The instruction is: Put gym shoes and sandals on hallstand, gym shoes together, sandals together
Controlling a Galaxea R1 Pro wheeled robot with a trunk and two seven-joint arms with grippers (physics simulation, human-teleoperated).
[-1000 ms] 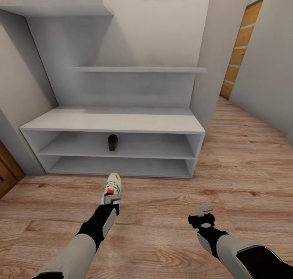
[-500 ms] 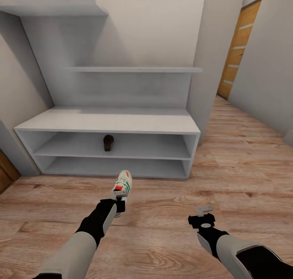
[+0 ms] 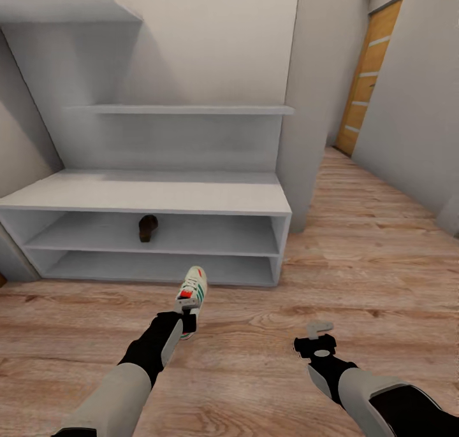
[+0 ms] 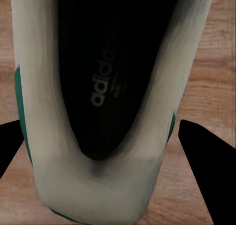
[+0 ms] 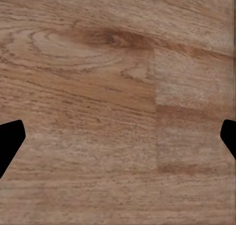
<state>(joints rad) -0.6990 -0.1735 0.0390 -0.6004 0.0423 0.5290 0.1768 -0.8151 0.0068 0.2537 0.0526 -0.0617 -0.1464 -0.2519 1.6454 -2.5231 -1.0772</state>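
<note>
1. Hallstand (image 3: 153, 198): stands ahead; one sandal (image 3: 148, 228) on its upper open shelf.
2. Gym shoe (image 3: 192, 290): clamped at the heel by the left gripper (image 3: 185, 311) above the floor (image 3: 255, 360); advise keeping it level on approach.
3. Right gripper (image 3: 319, 330): spread, empty.

Camera has panned right over the last second: hallstand (image 3: 146, 198) and the sandal (image 3: 148, 228) on its upper shelf slid toward frame left, more of the orange door (image 3: 368, 74) and the corridor floor (image 3: 382, 258) on the right came into view. That is view shift, not object motion. Real change: left gripper (image 3: 185, 309) turned the gym shoe (image 3: 192, 292) about 1.0 s to 0.5 s ago; toe pointed slightly right before and after, and the shoe now sits a little further right relative to the arm. Since 0.5 s ago, only the pan.
</note>
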